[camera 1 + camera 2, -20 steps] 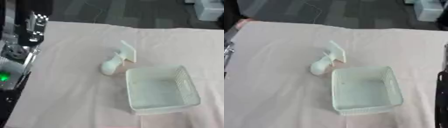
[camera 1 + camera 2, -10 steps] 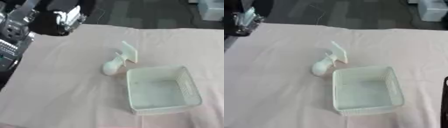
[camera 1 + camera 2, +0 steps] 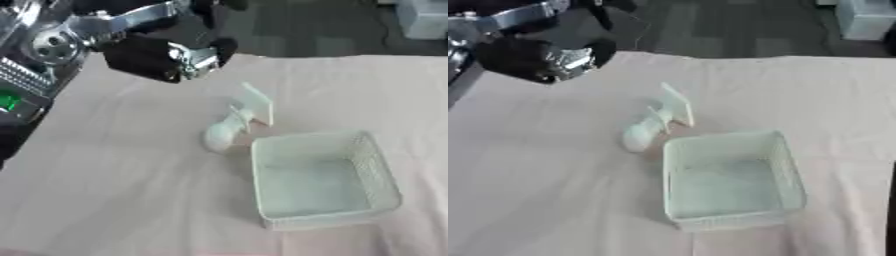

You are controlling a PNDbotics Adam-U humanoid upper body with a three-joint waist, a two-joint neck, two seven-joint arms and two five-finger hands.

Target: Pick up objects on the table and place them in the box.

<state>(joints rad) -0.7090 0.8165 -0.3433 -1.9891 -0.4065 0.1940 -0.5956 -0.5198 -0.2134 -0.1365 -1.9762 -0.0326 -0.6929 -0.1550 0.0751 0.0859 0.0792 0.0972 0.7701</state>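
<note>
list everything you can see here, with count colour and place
box: one, pale green-white, open and empty, on the table right of centre
white object: one, a rounded end and a flat upright panel, just left of and behind the box; I cannot tell if they touch
cloth: one, pale pink, covering the table
floor: dark, beyond the far table edge
pale object: one, on the floor at top right
left arm: one, black and silver, coming in from the upper left
left hand: one, black, over the far left of the table, holding nothing, fingers unclear
</note>
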